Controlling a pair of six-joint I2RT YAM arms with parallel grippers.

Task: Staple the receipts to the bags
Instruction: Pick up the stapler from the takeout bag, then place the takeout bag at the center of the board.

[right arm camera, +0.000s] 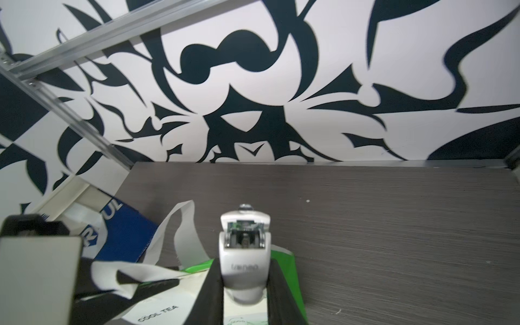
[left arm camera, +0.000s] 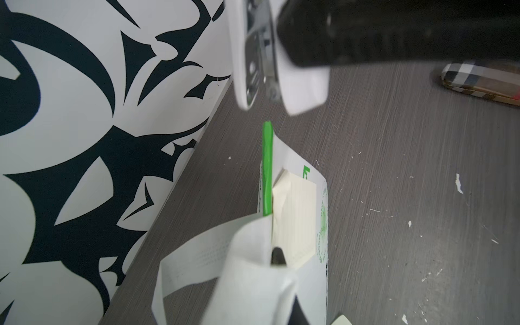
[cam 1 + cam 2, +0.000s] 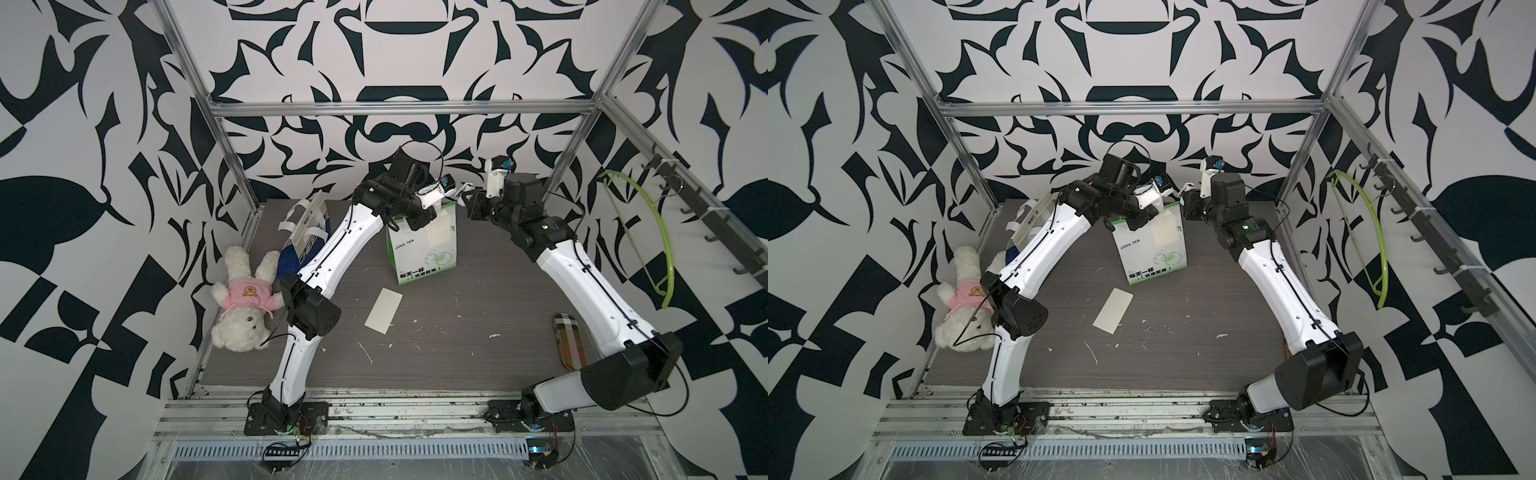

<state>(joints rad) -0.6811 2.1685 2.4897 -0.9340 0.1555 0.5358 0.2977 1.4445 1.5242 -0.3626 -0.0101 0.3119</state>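
Observation:
The white and green COOL TEA bag [image 3: 419,257] stands upright at the back middle, with one receipt [image 3: 439,232] flat on its front. My left gripper [image 2: 277,257] is shut on the bag's top edge. Its dark fingertip rests against that receipt [image 2: 295,219], and the white handles [image 2: 197,256] drape over it. My right gripper [image 1: 244,263] is shut on the white stapler [image 1: 244,247], which hovers just beyond the bag's green corner [image 2: 267,168]. The other receipt [image 3: 384,309] lies flat on the table. The navy bag [image 3: 307,237] leans at the back left.
A white teddy bear [image 3: 245,303] in a pink shirt lies at the left wall. A plaid case [image 3: 570,340] lies by the right arm. A green hanger [image 3: 648,232] hangs on the right rail. White scraps dot the dark table [image 3: 457,332].

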